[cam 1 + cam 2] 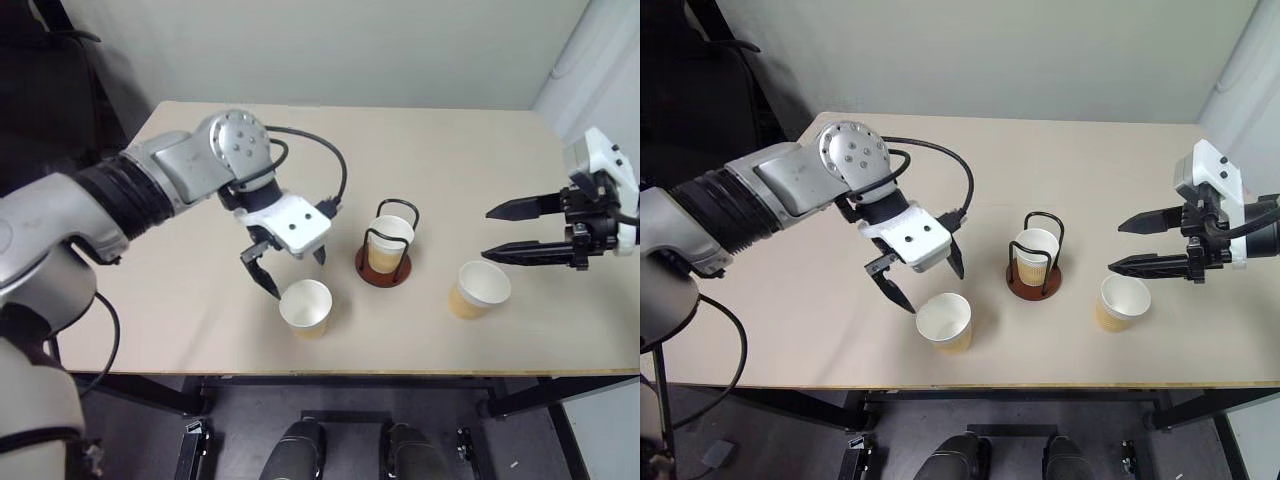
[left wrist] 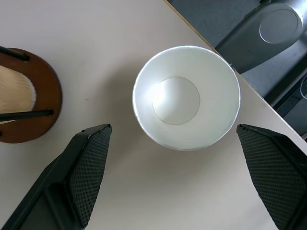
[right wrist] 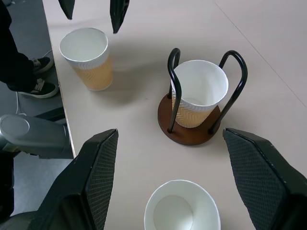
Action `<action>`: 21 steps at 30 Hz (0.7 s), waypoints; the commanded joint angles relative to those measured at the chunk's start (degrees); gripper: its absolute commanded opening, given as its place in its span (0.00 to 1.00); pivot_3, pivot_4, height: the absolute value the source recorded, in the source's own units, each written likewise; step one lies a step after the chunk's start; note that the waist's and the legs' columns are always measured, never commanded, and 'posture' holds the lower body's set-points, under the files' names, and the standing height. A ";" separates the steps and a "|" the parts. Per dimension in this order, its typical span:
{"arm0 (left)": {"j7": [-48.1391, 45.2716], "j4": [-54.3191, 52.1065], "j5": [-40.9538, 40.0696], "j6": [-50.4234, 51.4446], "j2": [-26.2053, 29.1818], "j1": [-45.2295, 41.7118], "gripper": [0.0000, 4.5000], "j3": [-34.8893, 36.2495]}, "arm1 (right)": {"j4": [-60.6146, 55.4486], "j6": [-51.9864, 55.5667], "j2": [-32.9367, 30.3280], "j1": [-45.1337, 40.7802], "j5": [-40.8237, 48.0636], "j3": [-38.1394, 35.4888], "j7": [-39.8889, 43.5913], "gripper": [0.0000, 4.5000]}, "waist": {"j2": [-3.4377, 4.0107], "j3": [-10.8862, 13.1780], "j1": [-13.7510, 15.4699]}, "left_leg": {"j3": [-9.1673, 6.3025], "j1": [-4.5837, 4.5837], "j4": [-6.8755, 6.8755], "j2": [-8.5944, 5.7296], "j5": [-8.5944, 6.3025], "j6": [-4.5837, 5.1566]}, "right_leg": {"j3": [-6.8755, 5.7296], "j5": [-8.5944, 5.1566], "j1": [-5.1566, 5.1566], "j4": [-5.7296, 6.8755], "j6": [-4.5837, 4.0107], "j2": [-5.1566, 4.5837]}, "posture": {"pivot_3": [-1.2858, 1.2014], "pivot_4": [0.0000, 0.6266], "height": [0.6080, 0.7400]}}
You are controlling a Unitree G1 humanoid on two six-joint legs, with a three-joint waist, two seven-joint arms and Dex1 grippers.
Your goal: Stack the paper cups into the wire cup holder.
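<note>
Your left gripper (image 1: pixel 285 268), fingers spread wide and empty, hangs directly above the upright near-left cup (image 1: pixel 306 307), just left of the holder (image 1: pixel 385 252); right gripper (image 1: pixel 510 232) open, farther.

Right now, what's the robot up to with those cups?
Left gripper open above near cup. Right gripper open, empty. One cup already in wire cup holder; third cup waiting. Nothing blocking.

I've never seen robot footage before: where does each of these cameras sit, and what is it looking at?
Head views: look down over the table; both arms show.
Left wrist view: looks down between the open left claw at a paper cup.
Right wrist view: looks past the open right claw at the wire cup holder.
All views share the holder.
</note>
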 commanded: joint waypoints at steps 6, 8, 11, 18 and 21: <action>-1.61 1.27 2.50 -1.02 -1.14 1.72 1.00 5.27 | -1.89 0.93 0.01 -1.62 1.57 -0.95 -0.19 0.79 | 0.00 0.00 0.02 | 0.00 0.00 0.00 -0.03 0.00 0.00 | -0.01 0.00 0.01 0.01 0.00 0.01 | 0.52 0.24 1.00; -1.61 2.51 1.87 -0.59 -1.51 1.88 1.00 6.93 | -2.98 2.13 0.12 -2.03 2.67 -1.29 -0.48 0.79 | 0.00 0.00 0.02 | 0.00 0.00 0.00 -0.02 0.00 0.00 | 0.00 0.00 0.00 0.00 0.00 0.00 | 0.52 0.24 1.00; -1.61 5.43 -1.74 4.15 -2.34 1.81 1.00 11.55 | -6.44 6.19 1.20 -2.58 6.90 -2.58 -2.31 0.79 | 0.00 0.00 -0.06 | 0.01 0.00 -0.01 -0.01 -0.01 -0.01 | 0.00 0.00 0.00 0.00 0.00 0.01 | 0.52 0.24 1.00; -1.61 16.27 -10.18 20.82 -4.95 3.78 1.00 30.97 | -14.16 17.23 12.89 -4.37 19.06 -7.71 -20.15 0.79 | 0.00 0.00 -0.31 | 0.05 0.02 -0.04 0.00 0.01 -0.06 | 0.01 -0.01 -0.03 0.04 -0.04 0.06 | 0.52 0.24 1.00; -1.61 14.26 -11.57 27.27 -2.14 7.59 1.00 35.83 | -18.11 18.94 14.82 -0.96 20.57 -8.47 -25.13 0.79 | 0.03 -0.02 -0.37 | 0.07 0.06 -0.08 -0.01 0.10 -0.19 | -0.01 -0.01 -0.06 0.06 -0.06 0.10 | 0.52 0.24 1.00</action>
